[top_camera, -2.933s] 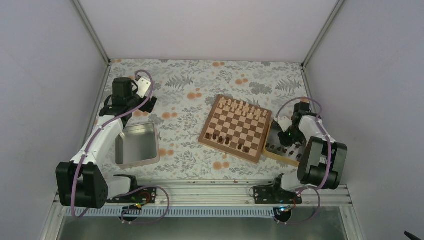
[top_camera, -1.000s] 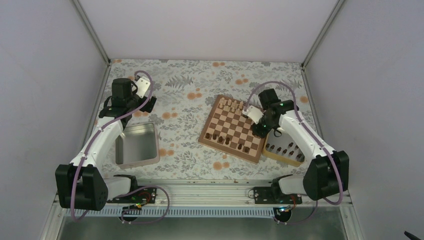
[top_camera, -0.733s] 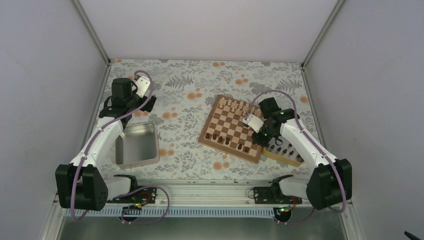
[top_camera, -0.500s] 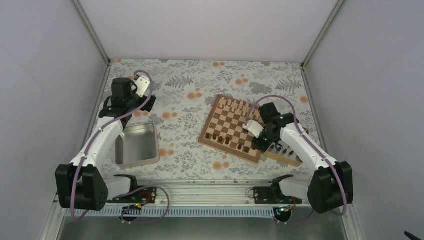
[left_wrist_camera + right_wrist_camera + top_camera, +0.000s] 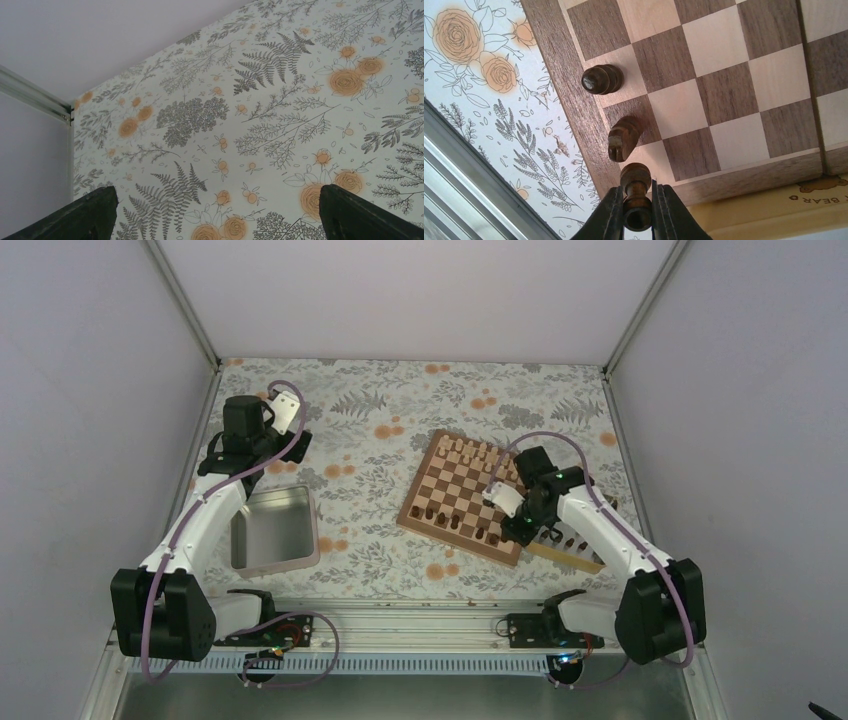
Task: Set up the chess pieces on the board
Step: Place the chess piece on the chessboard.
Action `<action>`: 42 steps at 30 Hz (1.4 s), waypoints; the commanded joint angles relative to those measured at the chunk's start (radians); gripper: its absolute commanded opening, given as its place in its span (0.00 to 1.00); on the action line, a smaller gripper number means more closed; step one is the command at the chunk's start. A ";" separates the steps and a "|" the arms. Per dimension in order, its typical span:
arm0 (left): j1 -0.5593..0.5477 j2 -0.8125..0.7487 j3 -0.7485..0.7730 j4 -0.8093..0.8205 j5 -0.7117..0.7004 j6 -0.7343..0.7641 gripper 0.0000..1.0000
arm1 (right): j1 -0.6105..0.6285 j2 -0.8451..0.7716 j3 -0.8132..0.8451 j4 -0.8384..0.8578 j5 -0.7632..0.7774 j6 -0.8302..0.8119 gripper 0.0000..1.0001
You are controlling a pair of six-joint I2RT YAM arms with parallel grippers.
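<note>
The right pincer (image 5: 636, 200) is clamped on a small dark brown wooden chess piece with a round head (image 5: 635, 176). Its two fingers (image 5: 610, 215) press the piece's stem from either side. In the right wrist view the held piece sits at 6 o'clock, over the corner of the square wooden chessboard with light and dark brown checks (image 5: 734, 75). I cannot tell whether its foot touches the wood. At its 12 o'clock, close by, a dark brown knight (image 5: 623, 137) stands in the edge row. At the knight's 11 o'clock a dark brown round-topped piece (image 5: 601, 79) stands on the next square of that row.

From above, the right pincer (image 5: 520, 530) is at the chessboard's (image 5: 455, 490) 5 o'clock corner. A row of dark brown wooden pieces (image 5: 447, 519) lines the board's 6 o'clock edge, and pale cream wooden pieces (image 5: 470, 451) line its 12 o'clock edge. A light wooden tray (image 5: 563, 554) lies just beside the board at 4 o'clock, partly hidden by the right arm. A few dark pieces (image 5: 568, 539) show in it.

The left pincer (image 5: 217, 200) stands wide open. Its fingers (image 5: 95, 210) reach into the lower corners of the left wrist view, and only the floral-patterned table (image 5: 280, 115) shows between them. From above, the left pincer (image 5: 285, 452) is at 12 o'clock from a rectangular grey metal tin (image 5: 272, 530). The tin lies at the board's 9 o'clock, well apart from it.
</note>
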 commanded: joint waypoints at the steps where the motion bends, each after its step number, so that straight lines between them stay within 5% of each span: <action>1: 0.000 -0.001 -0.013 0.017 -0.001 0.002 1.00 | 0.012 0.012 0.000 -0.026 0.017 0.017 0.11; 28: 0.000 -0.003 -0.020 0.024 -0.003 0.006 1.00 | 0.019 0.063 -0.006 -0.018 0.040 0.024 0.14; 42: 0.000 -0.001 -0.025 0.027 -0.005 0.010 1.00 | 0.020 0.069 -0.011 0.008 0.027 0.022 0.26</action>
